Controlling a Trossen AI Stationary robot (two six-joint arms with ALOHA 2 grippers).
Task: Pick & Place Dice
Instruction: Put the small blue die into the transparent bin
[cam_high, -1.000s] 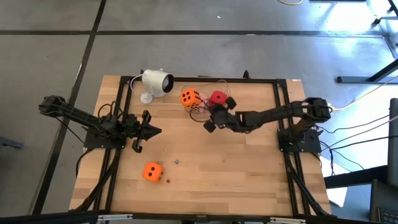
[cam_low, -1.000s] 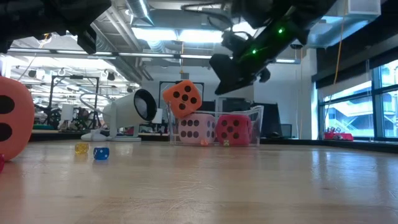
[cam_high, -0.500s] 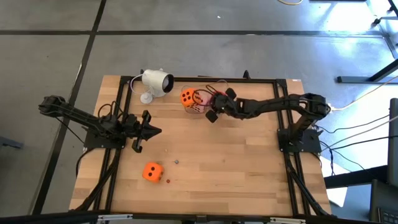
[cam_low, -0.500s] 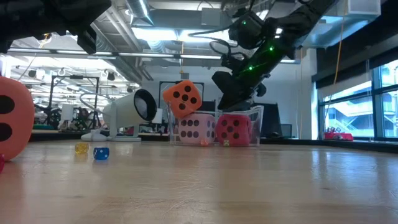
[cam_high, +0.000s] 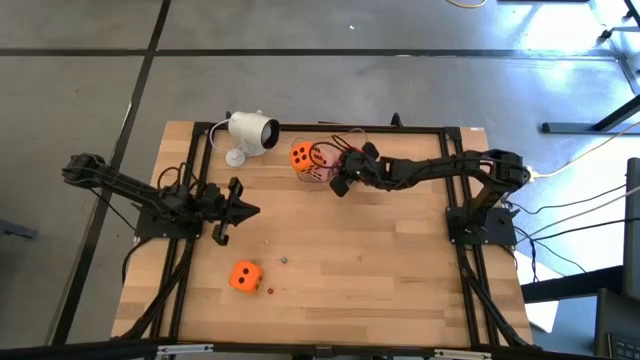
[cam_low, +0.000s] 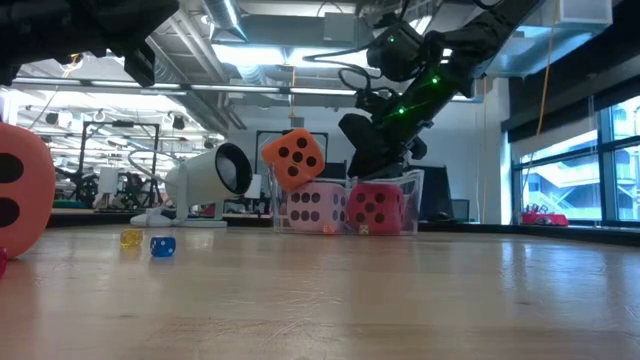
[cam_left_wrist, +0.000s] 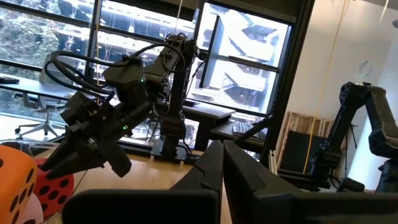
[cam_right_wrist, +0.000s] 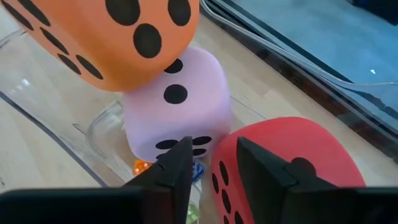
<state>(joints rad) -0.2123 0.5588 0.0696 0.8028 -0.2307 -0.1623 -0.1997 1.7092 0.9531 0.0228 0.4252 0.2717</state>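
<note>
A clear box (cam_low: 412, 190) near the table's far edge holds three dice. The red die (cam_right_wrist: 292, 162) and the pale pink die (cam_right_wrist: 177, 99) sit on its floor. One orange die (cam_right_wrist: 106, 37) rests tilted on top of the pink one. My right gripper (cam_right_wrist: 211, 168) is open and hovers just above the box, over the red die's edge (cam_low: 376, 208), touching nothing. A second orange die (cam_high: 245, 276) lies on the table toward the near left. My left gripper (cam_high: 240, 209) is shut and waits above the table's left side.
A white camera (cam_high: 250, 131) stands on the table left of the box, with thin cables around it. Tiny coloured specks (cam_low: 162, 246) lie mid-table near the loose orange die. Black frame rails run along the left and right edges. Bare wood fills the middle and the near right.
My right gripper moved from nearer the table's middle toward the far edge and came down over the box, ending just above the red die. Most of that travel fell in the first half second. The dice stayed where they were.
</note>
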